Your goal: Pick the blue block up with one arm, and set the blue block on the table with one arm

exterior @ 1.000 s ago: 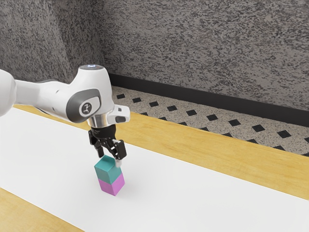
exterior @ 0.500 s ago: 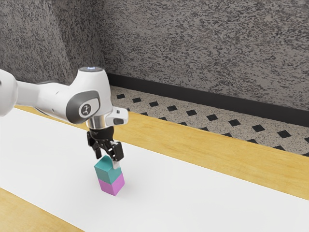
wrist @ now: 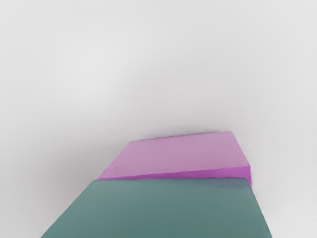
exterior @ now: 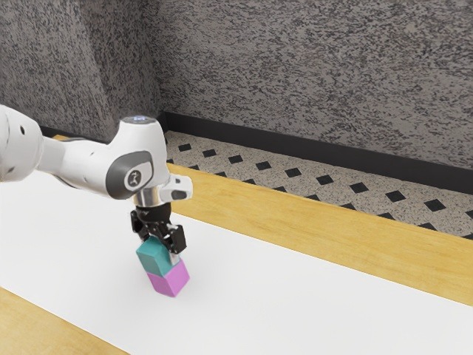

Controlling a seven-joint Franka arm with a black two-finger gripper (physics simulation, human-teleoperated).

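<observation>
At the foot of the arm in the exterior view, my gripper (exterior: pixel 160 235) is low over the teal-blue block (exterior: pixel 155 256), close against its upper part. Whether it grips the block cannot be told. The blue block sits above the pink block (exterior: pixel 170 279), offset toward the exterior view's left, so their sides do not line up. Beneath, the pink block stands on the white table surface (exterior: pixel 251 296). In the wrist view the blue block (wrist: pixel 163 208) is large at the lower edge, with part of the pink block (wrist: pixel 183 153) showing beyond it.
Light wood (exterior: pixel 310 215) borders the white surface along its far side, and more wood (exterior: pixel 44 325) lies at the exterior view's lower left. Behind the table are a patterned floor strip (exterior: pixel 295 181) and a speckled grey wall (exterior: pixel 318 66).
My gripper has come down and slightly toward the exterior view's left. The blue block has shifted that way relative to the pink one, which has moved only slightly.
</observation>
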